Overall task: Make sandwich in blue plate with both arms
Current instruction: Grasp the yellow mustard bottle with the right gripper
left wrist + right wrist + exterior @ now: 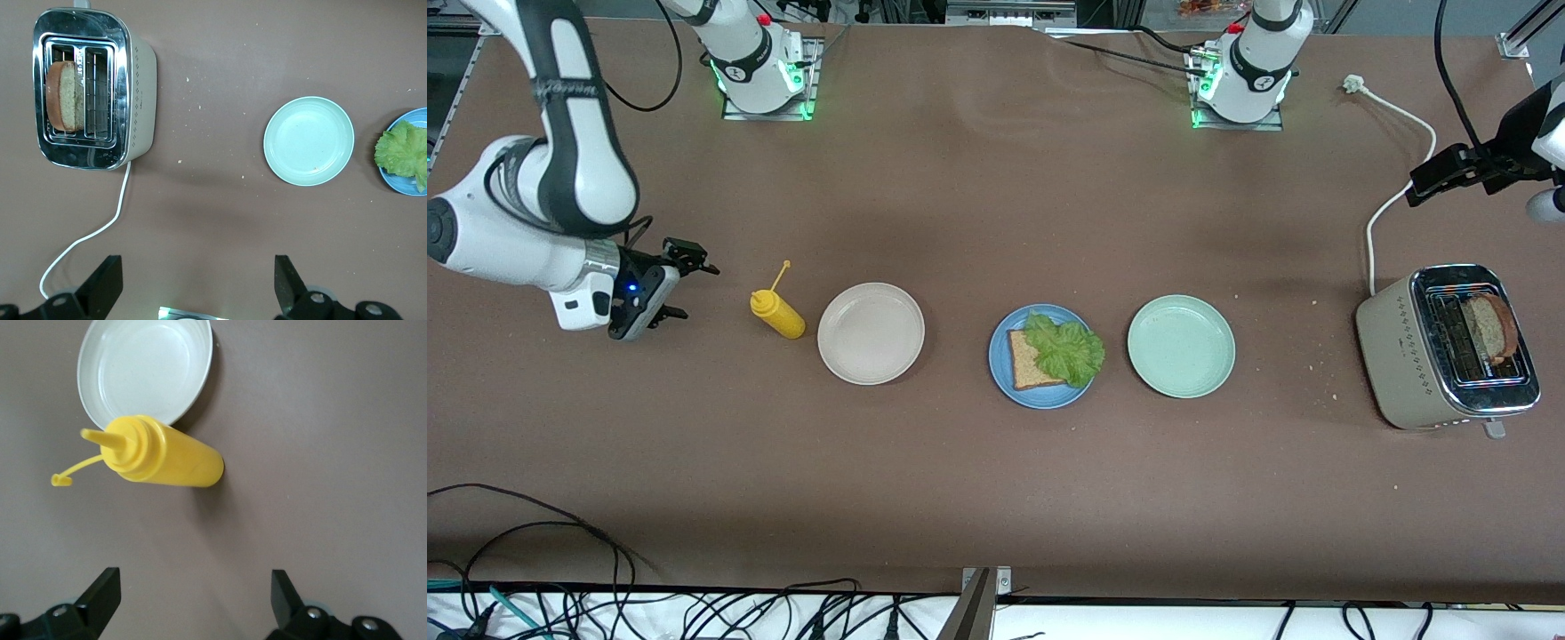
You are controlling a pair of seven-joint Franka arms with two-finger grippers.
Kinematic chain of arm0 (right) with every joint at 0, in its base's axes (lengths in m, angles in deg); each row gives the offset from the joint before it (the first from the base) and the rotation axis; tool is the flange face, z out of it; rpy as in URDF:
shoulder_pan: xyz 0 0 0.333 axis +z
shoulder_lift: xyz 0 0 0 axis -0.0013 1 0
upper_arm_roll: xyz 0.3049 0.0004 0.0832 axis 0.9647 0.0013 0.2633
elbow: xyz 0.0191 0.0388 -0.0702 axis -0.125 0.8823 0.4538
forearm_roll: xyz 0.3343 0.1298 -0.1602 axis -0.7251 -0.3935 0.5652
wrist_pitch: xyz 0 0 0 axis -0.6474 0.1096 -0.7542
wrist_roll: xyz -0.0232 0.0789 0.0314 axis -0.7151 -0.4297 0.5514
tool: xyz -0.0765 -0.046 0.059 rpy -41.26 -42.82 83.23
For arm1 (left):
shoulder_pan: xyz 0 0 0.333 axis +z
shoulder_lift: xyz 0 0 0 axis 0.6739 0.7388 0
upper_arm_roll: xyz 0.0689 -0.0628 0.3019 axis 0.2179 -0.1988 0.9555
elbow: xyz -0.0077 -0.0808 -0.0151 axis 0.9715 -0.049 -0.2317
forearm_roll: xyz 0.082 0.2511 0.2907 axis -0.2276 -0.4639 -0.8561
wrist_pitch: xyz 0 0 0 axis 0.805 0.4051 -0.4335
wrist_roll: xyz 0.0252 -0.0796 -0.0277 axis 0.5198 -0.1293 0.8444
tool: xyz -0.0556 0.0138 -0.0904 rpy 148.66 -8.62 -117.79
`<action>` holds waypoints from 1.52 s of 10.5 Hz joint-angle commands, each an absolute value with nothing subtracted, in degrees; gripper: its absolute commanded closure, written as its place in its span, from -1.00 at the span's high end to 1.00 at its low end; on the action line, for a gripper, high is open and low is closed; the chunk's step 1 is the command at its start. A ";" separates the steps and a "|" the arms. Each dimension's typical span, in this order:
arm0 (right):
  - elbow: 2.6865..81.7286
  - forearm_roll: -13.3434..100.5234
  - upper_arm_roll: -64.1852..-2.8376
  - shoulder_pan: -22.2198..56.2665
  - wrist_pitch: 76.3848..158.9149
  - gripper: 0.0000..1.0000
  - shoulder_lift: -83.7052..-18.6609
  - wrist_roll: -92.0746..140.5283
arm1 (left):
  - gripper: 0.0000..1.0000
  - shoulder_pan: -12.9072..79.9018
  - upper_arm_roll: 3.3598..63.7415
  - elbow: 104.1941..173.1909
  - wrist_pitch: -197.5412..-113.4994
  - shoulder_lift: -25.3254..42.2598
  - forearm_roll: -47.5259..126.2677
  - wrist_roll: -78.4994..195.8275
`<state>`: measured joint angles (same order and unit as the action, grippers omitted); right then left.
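Building the sandwich (1047, 354), we are sitting at one slice and lettuce on the blue plate (1004, 382). Both the left end effector (193, 283) and right end effector (190, 597) are hanging apart, empty. Next we are needing the mustard bottle, probably.

1. Mustard bottle (777, 314) stands between right gripper (669, 290) and beige plate (871, 333).
2. Table (996, 498) bare nearer the camera than the plates.
3. Toaster (1448, 347) sits below left arm's end.
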<state>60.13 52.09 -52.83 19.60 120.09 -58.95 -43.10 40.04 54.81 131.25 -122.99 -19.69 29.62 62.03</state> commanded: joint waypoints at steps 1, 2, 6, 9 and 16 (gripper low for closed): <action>59.38 37.58 -52.67 15.84 119.54 1.00 -53.57 -64.45 | 1.00 40.17 54.86 129.68 -121.77 -19.18 30.73 62.23; 59.29 33.54 -52.67 15.31 118.93 1.00 -52.34 -71.57 | 1.00 40.17 54.86 129.77 -121.77 -19.18 30.73 62.23; 56.75 18.15 -52.67 13.11 106.31 1.00 -44.97 -94.53 | 1.00 40.26 54.86 129.77 -121.77 -19.18 30.73 62.23; 53.05 14.17 -52.50 11.27 98.81 1.00 -38.10 -100.46 | 1.00 40.26 54.78 129.77 -121.77 -19.18 30.73 62.23; 51.91 9.62 -51.09 10.30 93.44 1.00 -37.21 -108.28 | 1.00 40.26 54.86 129.77 -121.77 -19.18 30.73 62.23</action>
